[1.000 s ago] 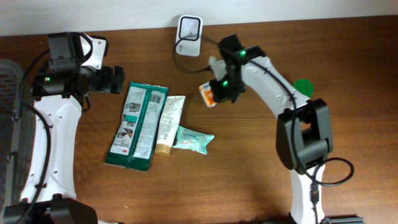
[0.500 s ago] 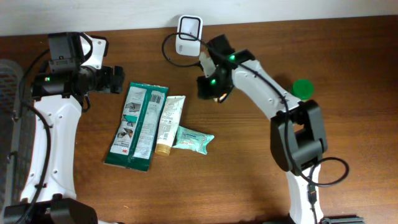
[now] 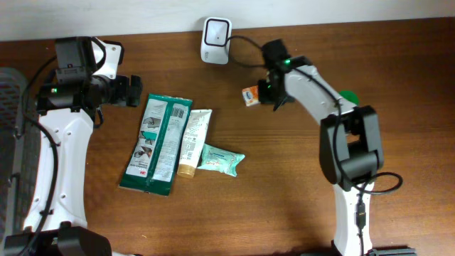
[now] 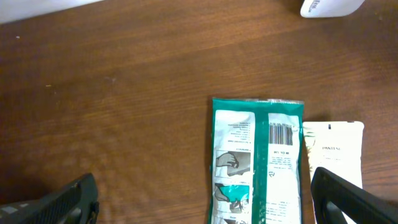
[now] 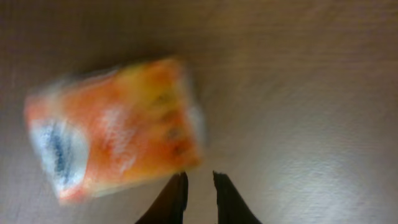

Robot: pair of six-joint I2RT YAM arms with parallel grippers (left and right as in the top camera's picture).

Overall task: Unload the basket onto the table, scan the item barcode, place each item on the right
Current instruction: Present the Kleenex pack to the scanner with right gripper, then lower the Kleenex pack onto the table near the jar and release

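- Packet (image 5: 115, 127), orange, lies on the table (image 3: 284, 178) just past the tips of the right gripper (image 5: 199, 186). The wrist view is blurred, so no barcode can be read on it.
- Right gripper's fingers (image 5: 176, 196) stand almost together with a thin bare gap. Nothing shows between them, and the packet looks free of them.
- To do the step well, the gripper would need to part its jaws and take the packet by one short edge, leaving the printed face uncovered.
- Scanner (image 3: 215, 32), white, sits near the table's back edge, up and left of the packet and apart from it. The barcode side should probably be turned to face its window and held steady, not swept past.
- Which face carries the barcode cannot be told, so a slow turn in front of the scanner may be called for.
- Left gripper (image 4: 202, 186), far off, hangs with jaws wide apart over a green pack (image 4: 258, 155), holding nothing. It is best kept out of the way.
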